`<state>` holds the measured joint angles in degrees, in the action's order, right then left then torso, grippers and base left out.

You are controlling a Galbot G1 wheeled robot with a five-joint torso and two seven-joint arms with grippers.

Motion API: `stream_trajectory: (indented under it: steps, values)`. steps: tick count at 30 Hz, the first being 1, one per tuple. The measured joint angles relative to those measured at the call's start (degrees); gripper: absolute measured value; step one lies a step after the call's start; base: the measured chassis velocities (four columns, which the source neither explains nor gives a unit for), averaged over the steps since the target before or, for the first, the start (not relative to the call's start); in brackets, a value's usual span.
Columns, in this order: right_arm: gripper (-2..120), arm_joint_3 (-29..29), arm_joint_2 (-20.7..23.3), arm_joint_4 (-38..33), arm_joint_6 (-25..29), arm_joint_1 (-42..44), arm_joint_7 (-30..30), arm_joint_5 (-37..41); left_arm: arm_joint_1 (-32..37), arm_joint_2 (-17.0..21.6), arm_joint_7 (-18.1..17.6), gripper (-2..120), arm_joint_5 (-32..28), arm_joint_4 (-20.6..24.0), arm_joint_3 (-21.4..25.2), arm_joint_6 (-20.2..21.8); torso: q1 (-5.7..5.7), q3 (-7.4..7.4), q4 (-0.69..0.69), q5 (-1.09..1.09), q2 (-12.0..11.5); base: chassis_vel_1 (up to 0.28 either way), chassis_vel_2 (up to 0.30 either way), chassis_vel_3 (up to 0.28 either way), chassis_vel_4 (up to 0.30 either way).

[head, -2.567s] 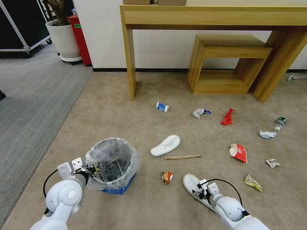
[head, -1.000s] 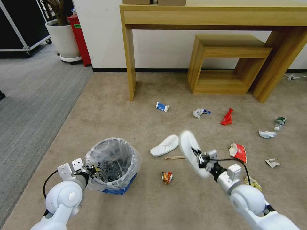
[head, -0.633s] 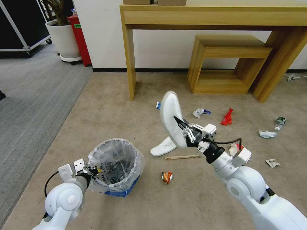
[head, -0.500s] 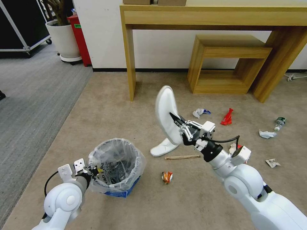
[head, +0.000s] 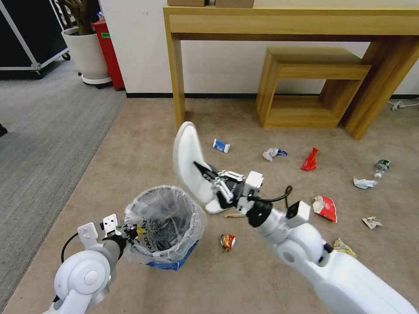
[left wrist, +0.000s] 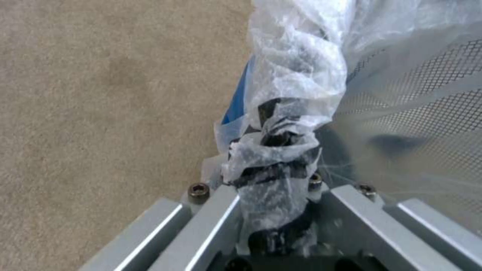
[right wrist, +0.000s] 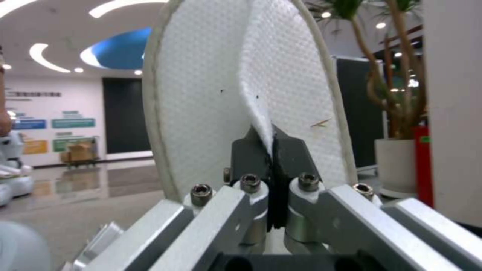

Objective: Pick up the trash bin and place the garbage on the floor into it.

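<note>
- Right gripper (head: 205,172): pinched on strap of white slipper (head: 188,161); carried up off carpet (head: 144,144) and leftward, now upright just beside rim of trash bin (head: 163,226).
- Left gripper (head: 126,230): clamped as before on bin rim and liner.
- Remaining: release over bin; second slipper (head: 214,206) and litter still on floor.

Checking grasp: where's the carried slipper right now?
In the head view, the slipper is upright in the right gripper, centre frame, just above the trash bin.
</note>
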<state>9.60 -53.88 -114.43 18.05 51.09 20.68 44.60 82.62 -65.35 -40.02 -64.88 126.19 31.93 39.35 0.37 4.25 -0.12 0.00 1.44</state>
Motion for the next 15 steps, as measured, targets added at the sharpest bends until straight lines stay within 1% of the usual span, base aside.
stream_trajectory:
  steps: [1, 2, 4, 5, 7, 8, 10, 12, 13, 15]
  values:
    - [0, 1.2, -0.6, 1.3, 0.6, -0.8, 0.4, -0.1, 0.1, -0.1, 0.0, 0, 0.0, 0.2, 0.0, 0.0, 0.00, 0.00, 0.00, -0.01, 0.0, 0.000, 0.000, 0.000, 0.000]
    - [0, 1.2, -0.6, 1.3, 0.6, -0.8, 0.4, -0.1, 0.1, -0.1, 0.0, 0, 0.0, 0.2, 0.0, 0.0, 0.00, 0.00, 0.00, -0.01, 0.0, 0.000, 0.000, 0.000, 0.000]
    - [0, 4.2, -2.6, 4.8, 1.9, -3.1, 0.9, -0.4, 0.4, -0.3, 0.0, 0, 0.0, 0.8, 0.0, 0.0, 0.00, 0.00, 0.00, 0.00, 0.0, 0.000, 0.000, 0.000, 0.000]
    - [0, 4.2, -2.6, 4.8, 1.9, -3.1, 0.9, -0.4, 0.4, -0.3, 0.0, 0, 0.0, 0.8, 0.0, 0.0, 0.00, 0.00, 0.00, 0.00, 0.0, 0.000, 0.000, 0.000, 0.000]
    - [0, 6.6, -4.9, 7.3, 2.8, -5.1, 1.4, -0.9, 0.7, -0.6, 0.0, 0, 0.1, 1.2, 0.0, 0.1, 0.00, 0.00, 0.00, -0.01, 0.0, 0.000, 0.000, 0.000, 0.000]
    - [0, 6.6, -4.9, 7.3, 2.8, -5.1, 1.4, -0.9, 0.7, -0.6, 0.0, 0, 0.1, 1.2, 0.0, 0.1, 0.00, 0.00, 0.00, -0.01, 0.0, 0.000, 0.000, 0.000, 0.000]
    - [0, 8.1, -6.9, 9.1, 3.1, -6.6, 1.6, -1.2, 1.1, -0.7, 0.0, 0, 0.3, 1.6, 0.2, 0.1, 0.00, 0.00, 0.00, -0.01, 0.0, 0.000, 0.000, 0.000, 0.000]
    - [0, 8.5, -7.6, 9.6, 3.2, -7.0, 1.6, -1.3, 1.2, -0.7, 0.0, 0, 0.3, 1.7, 0.3, 0.1, 0.00, 0.00, 0.00, 0.00, 0.0, 0.000, 0.000, 0.000, 0.000]
    - [0, 10.2, -10.3, 11.5, 3.5, -8.3, 1.9, -1.9, 1.6, -0.7, 0.0, 0, 0.3, 2.2, 0.7, 0.1, 0.00, 0.00, 0.01, 0.00, 0.0, 0.000, 0.000, 0.000, 0.000]
    - [0, 10.9, -11.1, 12.4, 3.6, -8.7, 2.0, -2.1, 1.7, -0.7, 0.0, 0, 0.4, 2.4, 0.9, 0.1, 0.00, 0.00, 0.01, -0.01, 0.0, 0.000, 0.000, 0.000, 0.000]
